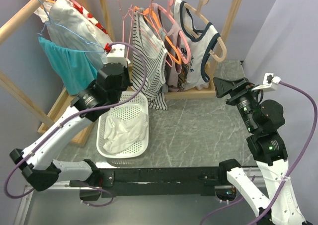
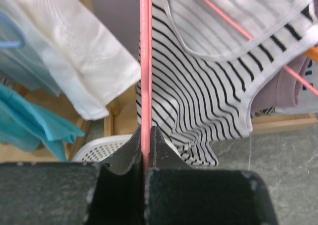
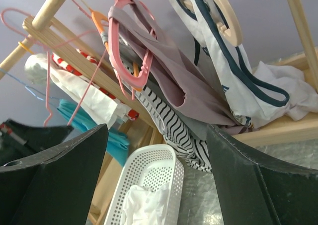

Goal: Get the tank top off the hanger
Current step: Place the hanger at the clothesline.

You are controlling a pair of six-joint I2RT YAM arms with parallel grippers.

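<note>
Your left gripper [image 2: 145,148] is pinching the hanger [image 2: 144,61], showing from both wrists and the top, right gripper [image 3: 156,133] gaping empty.

Bright, even lighting, soft shadows, close foregrounds slightly blurred.

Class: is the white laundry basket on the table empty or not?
Not empty. The top view shows a crumpled white garment lying inside the basket, over its near half.

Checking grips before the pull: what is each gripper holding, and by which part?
Left gripper pinches the pink hanger by a straight bar; right gripper, open, holds nothing.
</note>
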